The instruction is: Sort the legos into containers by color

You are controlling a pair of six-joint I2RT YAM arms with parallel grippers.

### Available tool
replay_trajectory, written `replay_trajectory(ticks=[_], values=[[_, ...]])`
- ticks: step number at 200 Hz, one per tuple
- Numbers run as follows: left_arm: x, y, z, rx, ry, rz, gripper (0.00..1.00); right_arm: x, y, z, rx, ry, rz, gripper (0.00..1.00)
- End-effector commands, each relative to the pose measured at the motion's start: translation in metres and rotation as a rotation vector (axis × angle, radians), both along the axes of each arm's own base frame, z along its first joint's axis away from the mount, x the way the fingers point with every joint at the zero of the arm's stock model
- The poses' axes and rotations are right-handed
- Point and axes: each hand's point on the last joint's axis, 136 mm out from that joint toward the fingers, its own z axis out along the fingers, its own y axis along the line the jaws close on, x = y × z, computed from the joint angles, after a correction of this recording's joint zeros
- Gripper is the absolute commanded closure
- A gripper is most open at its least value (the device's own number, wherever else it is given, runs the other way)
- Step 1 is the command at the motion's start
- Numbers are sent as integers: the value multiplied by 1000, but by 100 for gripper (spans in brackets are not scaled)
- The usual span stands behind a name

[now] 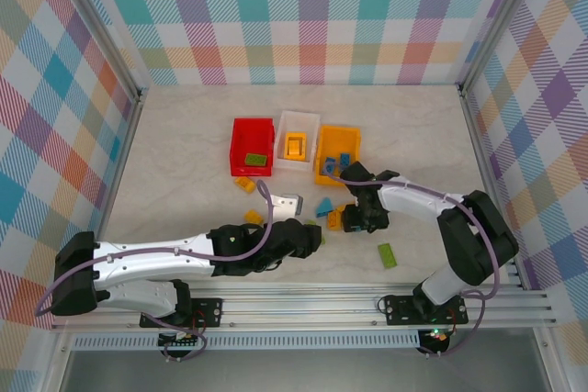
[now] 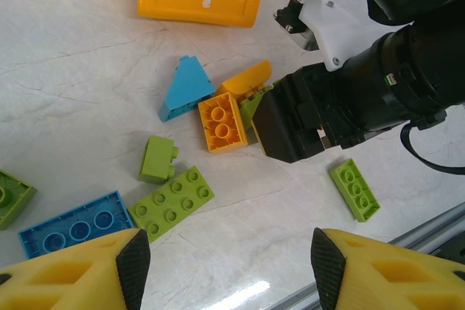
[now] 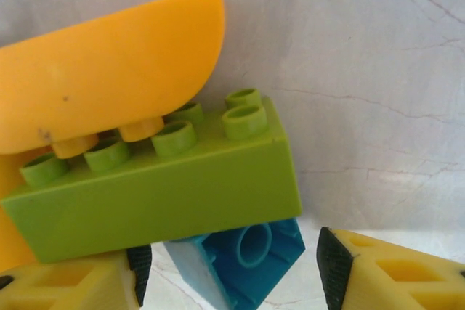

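Just ahead of the right fingers (image 3: 385, 270), near the middle of the table (image 3: 363, 70), 1 lime green brick (image 3: 152, 194) is lying with its long axis across their gap. They are standing apart, gripping nothing; the left fingers (image 2: 65, 274) are hanging wide and empty, farther away.

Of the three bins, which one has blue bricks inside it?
The orange-yellow bin, rightmost in the row, holds the blue bricks. The red bin holds a green brick, and the white bin an orange brick.
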Motion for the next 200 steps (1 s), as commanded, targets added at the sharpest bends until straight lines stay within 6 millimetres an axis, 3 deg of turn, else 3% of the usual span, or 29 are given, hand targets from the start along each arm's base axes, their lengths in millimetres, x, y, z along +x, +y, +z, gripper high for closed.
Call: replay_trajectory(ticks=[1,52,73,102,134,165,187,200], values=[[-1,6,-2,11,-6,9,38,8,3,0,5,-1,12,41],[-1,7,-2,8,-5,12,38,14,5,-10,4,29,-5,44],[-1,7,-1,7,-7,13,38,13,6,-11,6,36,-12,54],[-1,9,-1,8,-9,19,38,5,2,-3,21,26,-30,60],[0,8,2,0,-16,18,38,-9,-8,20,44,-7,-62,62],[3,7,13,-10,-39,26,38,-15,-10,57,102,-70,-90,61],[7,5,26,-16,-71,25,38,9,4,84,140,-139,-81,62],[10,2,36,-18,-94,24,38,37,19,99,147,-172,-75,62]])
